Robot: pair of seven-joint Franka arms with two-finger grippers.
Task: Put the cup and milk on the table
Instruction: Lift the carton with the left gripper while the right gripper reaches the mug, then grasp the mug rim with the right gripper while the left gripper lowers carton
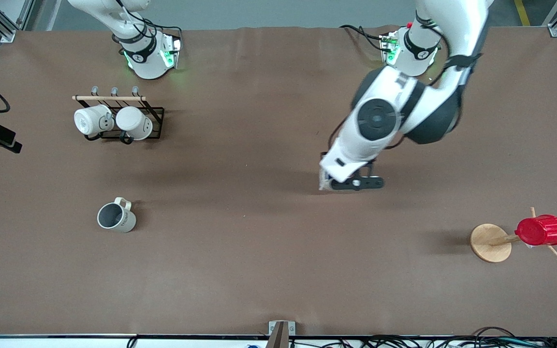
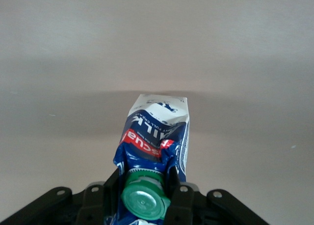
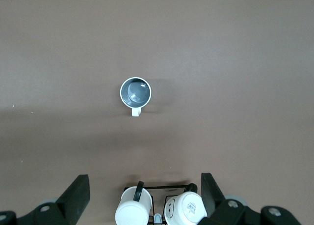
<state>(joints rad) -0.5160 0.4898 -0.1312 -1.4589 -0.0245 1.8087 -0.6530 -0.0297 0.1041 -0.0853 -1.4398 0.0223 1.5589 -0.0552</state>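
Front view, nearest things first: a round wooden disc base [image 1: 490, 243] with pegs holds the red ribbed cup [image 1: 541, 230] toward the left arm's end of the table [image 1: 269, 270]. Slightly farther from the camera, toward the right arm's end, the cup [image 1: 116, 218] stands upright on the brown surface, grey inside showing, handle pointing toward the robots. It looks already placed.

Farther again, mid-table, the left gripper [image 1: 357, 183] is raised over the table, jaws closed on the milk [image 2: 156, 136]. In the left wrist view the fingers [image 2: 180, 195] pinch the carton just below the green cap [image 2: 145, 197], and the carton's top is visibly crumpled by the squeeze. In the front view the arm hides nearly all of the carton; I cannot tell if its base touches the surface.

Farther still, a black wire rack [image 1: 124, 118] holds two whiter mugs [image 1: 93, 120].

The right gripper [image 3: 142, 195] waits high over that rack, jaws wide open and empty, looking down on the cup.

Risk, as I judge it: the grip is high up on soft card. If the jaws open before the base sits flat, the carton could tip over. A dented top may also cling to a finger and get dragged.
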